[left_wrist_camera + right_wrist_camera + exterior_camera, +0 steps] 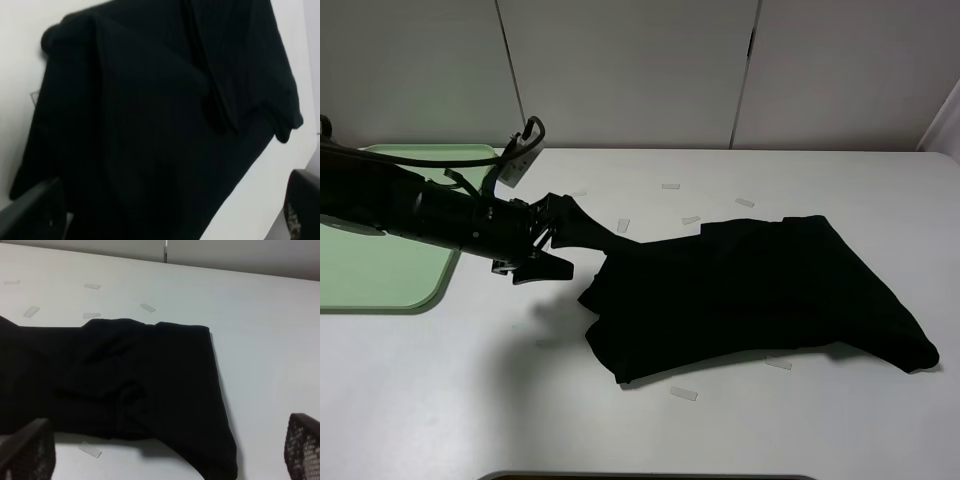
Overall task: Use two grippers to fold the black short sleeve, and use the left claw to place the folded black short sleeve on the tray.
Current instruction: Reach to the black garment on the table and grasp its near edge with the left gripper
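Left gripper, spread wide like the right gripper, was pictured beside the tray; the black short sleeve, reaching up to it, could be snagged.

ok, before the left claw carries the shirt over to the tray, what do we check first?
1. Left gripper grip on the black short sleeve: not ok. Jaws stand wide, with cloth only lying between them.
2. Fold tidy: not ok. The shirt is a rumpled band with one end peaked up at the left gripper.
3. Shirt on the tray: not ok. It lies wholly on the table, to the right of the tray.
4. Tray on the left arm's side: ok. It is partly hidden under that arm.
5. Right gripper free: ok. It is open and holds nothing.
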`<control>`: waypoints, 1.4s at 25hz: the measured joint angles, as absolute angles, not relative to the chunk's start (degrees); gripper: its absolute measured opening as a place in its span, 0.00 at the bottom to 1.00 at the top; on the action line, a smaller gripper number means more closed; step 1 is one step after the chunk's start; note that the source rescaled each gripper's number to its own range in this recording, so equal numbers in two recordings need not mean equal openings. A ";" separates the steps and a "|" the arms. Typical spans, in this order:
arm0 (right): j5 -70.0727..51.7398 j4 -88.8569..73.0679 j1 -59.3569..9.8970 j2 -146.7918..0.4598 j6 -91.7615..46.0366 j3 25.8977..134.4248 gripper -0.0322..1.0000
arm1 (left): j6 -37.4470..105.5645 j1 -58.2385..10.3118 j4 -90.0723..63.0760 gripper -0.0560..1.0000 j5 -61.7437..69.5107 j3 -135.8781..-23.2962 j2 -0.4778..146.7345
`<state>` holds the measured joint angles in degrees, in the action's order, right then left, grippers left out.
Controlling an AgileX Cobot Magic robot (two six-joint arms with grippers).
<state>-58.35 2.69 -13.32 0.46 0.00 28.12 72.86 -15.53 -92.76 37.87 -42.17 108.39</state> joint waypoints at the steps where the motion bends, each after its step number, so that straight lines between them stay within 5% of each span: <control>1: -58.35 2.69 -13.32 0.46 0.00 28.12 1.00 | 72.86 -15.53 -92.49 0.86 37.87 -42.17 108.39; 12: -58.35 2.69 -13.32 0.46 0.00 28.12 1.00 | 70.18 -15.53 -92.23 0.98 36.46 -42.17 111.50; 35: -58.35 2.69 -13.32 0.46 0.00 28.12 1.00 | 72.26 -27.37 -98.25 1.00 25.09 -47.35 115.66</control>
<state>-58.35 2.69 -13.32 0.46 0.00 28.12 72.26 -27.37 -98.25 25.09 -47.35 115.66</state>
